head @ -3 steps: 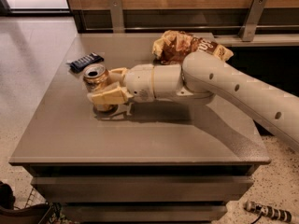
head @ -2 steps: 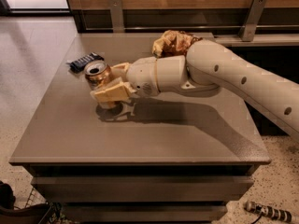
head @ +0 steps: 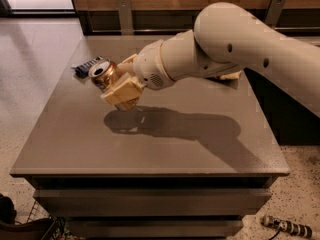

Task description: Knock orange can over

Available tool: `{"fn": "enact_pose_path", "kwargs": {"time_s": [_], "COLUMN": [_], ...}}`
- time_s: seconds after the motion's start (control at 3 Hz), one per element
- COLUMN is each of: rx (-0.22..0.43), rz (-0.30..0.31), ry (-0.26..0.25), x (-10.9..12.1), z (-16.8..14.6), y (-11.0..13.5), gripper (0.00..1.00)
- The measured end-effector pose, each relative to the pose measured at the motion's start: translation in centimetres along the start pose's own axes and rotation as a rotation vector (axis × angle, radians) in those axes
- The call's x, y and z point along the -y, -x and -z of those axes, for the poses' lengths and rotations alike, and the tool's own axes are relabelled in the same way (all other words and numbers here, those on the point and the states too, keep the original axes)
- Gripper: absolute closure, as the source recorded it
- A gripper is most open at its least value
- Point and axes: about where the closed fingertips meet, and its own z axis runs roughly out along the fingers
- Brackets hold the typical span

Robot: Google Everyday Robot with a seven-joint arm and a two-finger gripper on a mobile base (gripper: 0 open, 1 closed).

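Note:
The orange can [head: 103, 74] is a golden-orange drink can with a silver pull-tab top. It is tilted, its top facing left and toward the camera, and it appears lifted off the grey table [head: 150, 144], with its shadow below it. My gripper [head: 119, 80] is at the table's back left, its cream fingers [head: 122, 92] closed around the can's body. The white arm reaches in from the right.
A small dark blue packet [head: 88, 65] lies at the table's back left corner, just behind the can. A bit of the snack bag [head: 231, 76] shows behind the arm. A wooden wall panel stands behind the table. A cable end [head: 285, 227] lies on the floor at the bottom right.
The can has gone from upright on the table to tilted and raised in my gripper. The arm has swung up and toward the camera, covering most of the snack bag.

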Motion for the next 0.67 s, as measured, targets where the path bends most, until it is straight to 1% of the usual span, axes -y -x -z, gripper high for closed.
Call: {"fn": "enact_pose_path", "kwargs": {"time_s": [0.33,0.67], "rx": [-0.151,-0.282], "rz": [0.048,0.081], "ry": [-0.026,-0.03], "x": [-0.04,-0.09], "z": [0.78,0.95], "y": [-0.03,-0.58], "gripper": [1.0,1.0]}}
